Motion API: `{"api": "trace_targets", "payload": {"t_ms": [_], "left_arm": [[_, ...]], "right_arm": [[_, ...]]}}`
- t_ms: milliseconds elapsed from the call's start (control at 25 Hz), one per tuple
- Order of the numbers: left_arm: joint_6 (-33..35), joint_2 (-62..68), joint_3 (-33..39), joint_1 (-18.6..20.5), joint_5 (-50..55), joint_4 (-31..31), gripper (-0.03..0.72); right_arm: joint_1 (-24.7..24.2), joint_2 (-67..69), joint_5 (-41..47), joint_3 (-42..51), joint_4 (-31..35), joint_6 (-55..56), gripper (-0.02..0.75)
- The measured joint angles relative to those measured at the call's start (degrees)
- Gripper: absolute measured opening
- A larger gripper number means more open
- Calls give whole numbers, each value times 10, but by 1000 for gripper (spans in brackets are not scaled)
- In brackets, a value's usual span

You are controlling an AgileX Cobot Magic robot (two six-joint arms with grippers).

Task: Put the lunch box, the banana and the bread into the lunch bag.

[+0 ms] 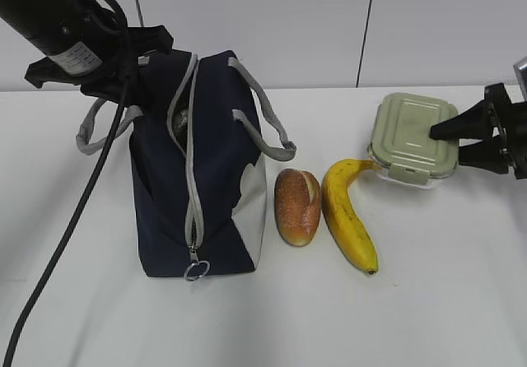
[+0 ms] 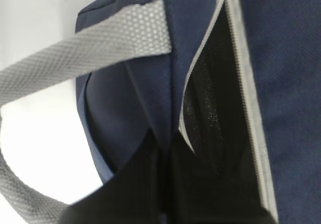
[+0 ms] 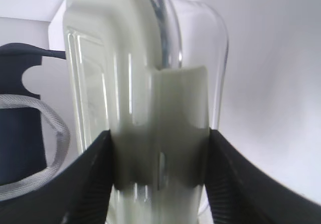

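The navy lunch bag [image 1: 218, 194] stands at the left with its grey zipper partly open at the top. My left gripper [image 1: 152, 67] is at the bag's far top end, shut on the fabric beside the opening [image 2: 163, 184]; the dark inside [image 2: 220, 113] shows. The bread [image 1: 297, 206] and the banana [image 1: 350, 215] lie side by side right of the bag. The lunch box [image 1: 410, 137] with its sage-green lid is at the right. My right gripper [image 1: 449, 145] is shut on its right end [image 3: 159, 148], fingers [image 3: 75, 189] pressed on both sides of the lunch box [image 3: 140, 83].
The bag's grey handles [image 1: 268, 124] hang to both sides; one crosses the left wrist view [image 2: 85, 58]. The ring pull [image 1: 197, 270] hangs at the bag's near end. A black cable [image 1: 74, 219] trails from the left arm. The white table [image 1: 428, 301] meets a wall behind.
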Motion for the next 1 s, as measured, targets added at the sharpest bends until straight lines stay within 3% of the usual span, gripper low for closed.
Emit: {"api": "trace_targets", "payload": {"t_ms": [240, 640, 1000], "left_arm": [[0, 0, 0, 0, 0, 0, 1], [0, 0, 0, 0, 0, -1, 0], [0, 0, 0, 0, 0, -5, 0]], "right_arm": [[65, -50, 1, -22, 52, 17, 392], [232, -69, 25, -179, 79, 65, 392], [280, -70, 34, -212, 42, 106, 391]]}}
